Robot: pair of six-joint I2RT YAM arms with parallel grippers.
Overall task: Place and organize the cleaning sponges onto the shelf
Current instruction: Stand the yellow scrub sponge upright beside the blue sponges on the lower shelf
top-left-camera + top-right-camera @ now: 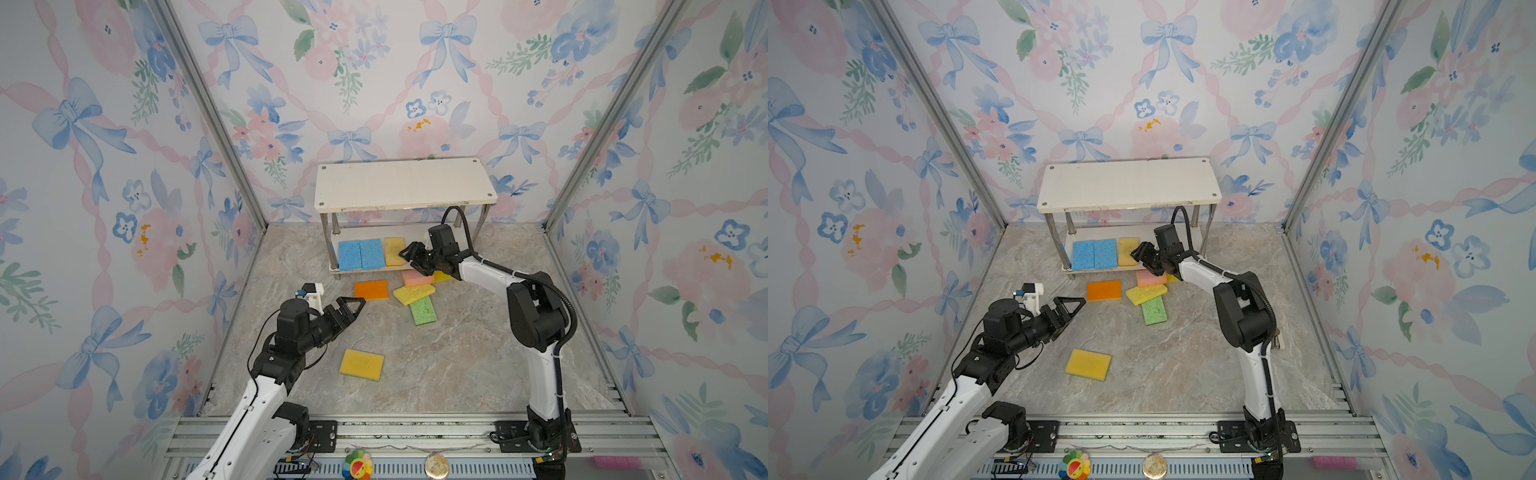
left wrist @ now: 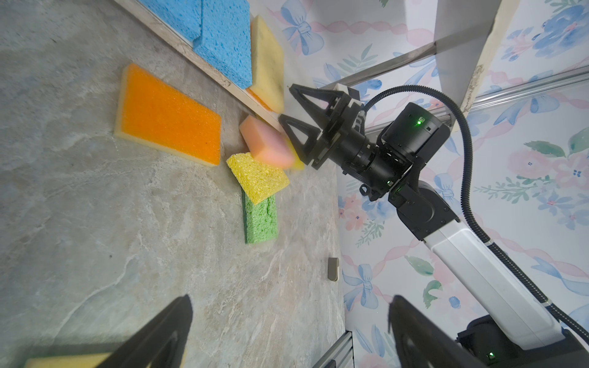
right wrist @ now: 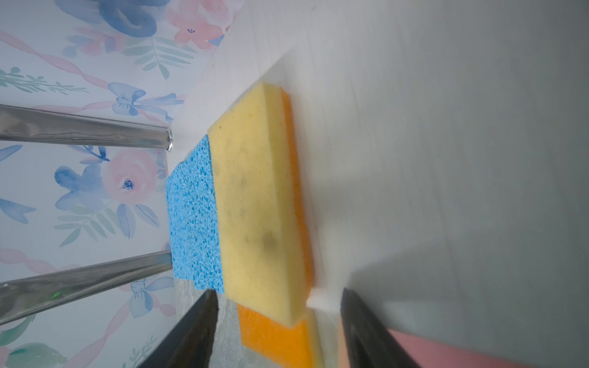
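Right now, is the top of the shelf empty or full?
Empty. The top board is bare white in both top views; the blue sponges lie on the lower board.

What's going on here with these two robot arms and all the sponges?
Two robot arms are loading sponges onto a small shelf. Two blue sponges and a tan-yellow sponge lie side by side on its lower board. The right hand is open and empty beside the tan-yellow sponge. The left hand is open near the orange sponge. That one, a pink sponge, a yellow sponge, a green sponge and a second yellow sponge lie on the floor.
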